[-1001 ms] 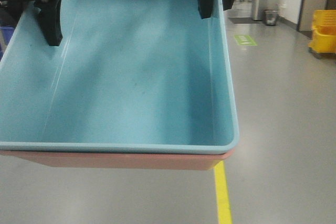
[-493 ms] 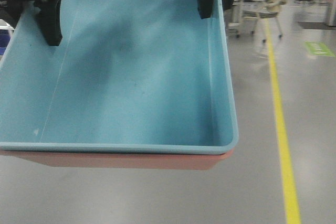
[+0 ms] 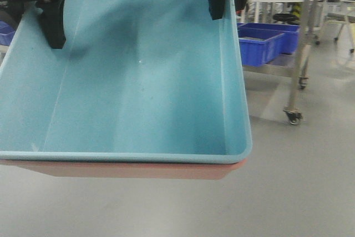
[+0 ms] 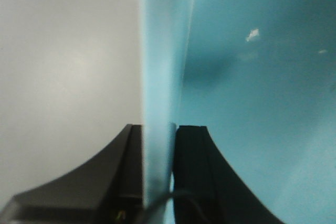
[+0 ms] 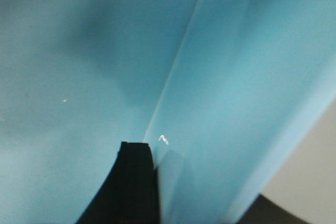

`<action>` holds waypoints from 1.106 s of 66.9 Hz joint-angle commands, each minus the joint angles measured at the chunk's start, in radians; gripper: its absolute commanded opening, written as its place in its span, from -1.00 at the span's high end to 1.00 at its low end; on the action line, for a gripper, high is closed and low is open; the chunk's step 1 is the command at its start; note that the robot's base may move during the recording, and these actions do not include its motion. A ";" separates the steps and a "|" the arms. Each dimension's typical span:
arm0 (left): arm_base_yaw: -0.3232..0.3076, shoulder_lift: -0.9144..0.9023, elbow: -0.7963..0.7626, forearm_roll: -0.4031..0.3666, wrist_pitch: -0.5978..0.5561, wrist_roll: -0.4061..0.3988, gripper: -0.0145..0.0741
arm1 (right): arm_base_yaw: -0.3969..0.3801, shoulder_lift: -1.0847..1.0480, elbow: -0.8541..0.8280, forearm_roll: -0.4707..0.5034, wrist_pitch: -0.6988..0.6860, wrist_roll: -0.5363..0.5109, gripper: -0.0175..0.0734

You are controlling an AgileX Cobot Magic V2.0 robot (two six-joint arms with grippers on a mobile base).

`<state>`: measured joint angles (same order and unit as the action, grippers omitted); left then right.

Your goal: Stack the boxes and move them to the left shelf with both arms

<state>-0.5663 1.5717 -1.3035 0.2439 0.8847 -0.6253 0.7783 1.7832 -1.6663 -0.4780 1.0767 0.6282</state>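
The light blue box [image 3: 138,81] sits nested inside the salmon pink box [image 3: 138,169], whose rim shows just below it. Both hang in the air above the floor. My left gripper [image 3: 33,29] is shut on the stack's left wall, with one finger [image 4: 191,171] inside and the other outside the blue wall [image 4: 160,51]. My right gripper [image 3: 229,6] is shut on the right wall. Its inner finger [image 5: 134,182] lies against the blue box [image 5: 79,77], and the outer one is only a dark corner. The left shelf is out of view.
A steel-framed rack on casters [image 3: 294,54] stands on the grey floor at the right, holding dark blue crates [image 3: 260,40]. A bit of another dark blue crate [image 3: 4,33] shows at the far left edge.
The view has swung left. The yellow floor line and chairs slid out to the right, and the wheeled rack with blue crates came in. The boxes and both grips look unchanged.
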 commanded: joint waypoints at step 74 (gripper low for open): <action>-0.043 -0.046 -0.062 -0.097 -0.240 -0.015 0.70 | 0.042 -0.049 -0.045 0.091 -0.185 -0.019 0.49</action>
<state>-0.5686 1.5737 -1.3035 0.2439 0.8841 -0.6253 0.7783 1.7831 -1.6679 -0.4794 1.0814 0.6282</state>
